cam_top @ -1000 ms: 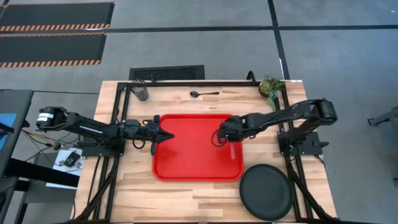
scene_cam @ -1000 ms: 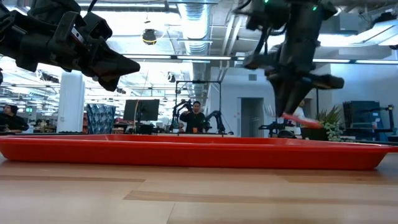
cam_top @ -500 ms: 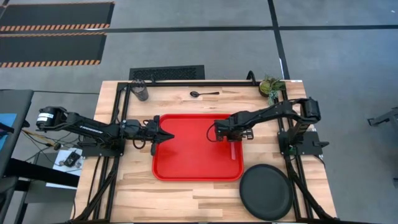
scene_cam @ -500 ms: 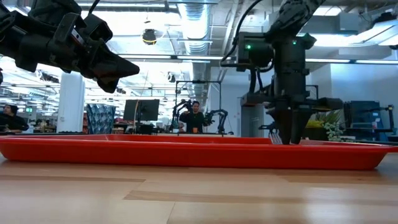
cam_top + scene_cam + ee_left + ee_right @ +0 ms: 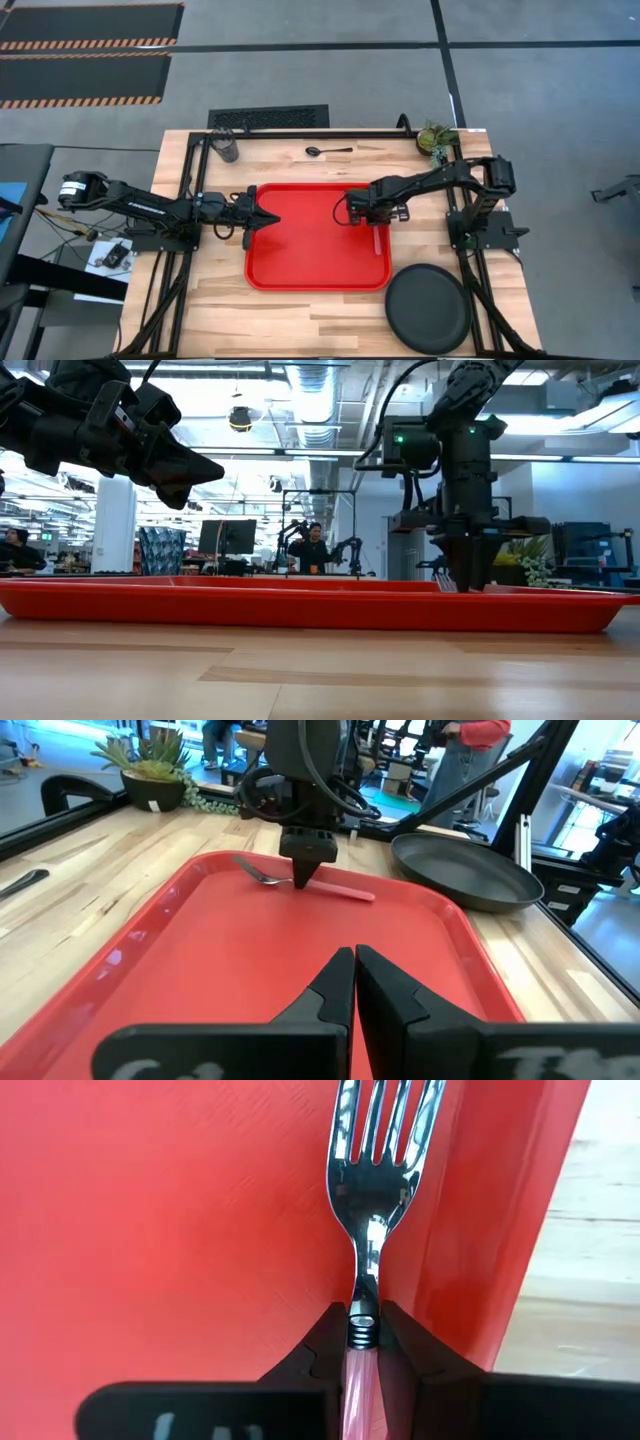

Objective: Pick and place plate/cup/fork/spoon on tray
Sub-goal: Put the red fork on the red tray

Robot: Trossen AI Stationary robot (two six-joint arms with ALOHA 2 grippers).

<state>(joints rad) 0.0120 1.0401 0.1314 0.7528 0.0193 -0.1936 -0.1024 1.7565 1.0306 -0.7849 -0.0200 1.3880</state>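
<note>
My right claw (image 5: 365, 1342) pinches the one fork (image 5: 375, 1190) low on the red tray (image 5: 300, 255); my left claw (image 5: 268, 218) hovers shut at its edge. On the wooden table (image 5: 300, 310): one plate (image 5: 428, 310), cup (image 5: 228, 146), spoon (image 5: 326, 151). A person (image 5: 314, 550) stands in the workshop behind.

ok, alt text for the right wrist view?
The right gripper is shut on the fork's pink handle, with the silver tines pointing away over the floor of the red tray. Bare wooden table shows beyond the tray's rim.
</note>
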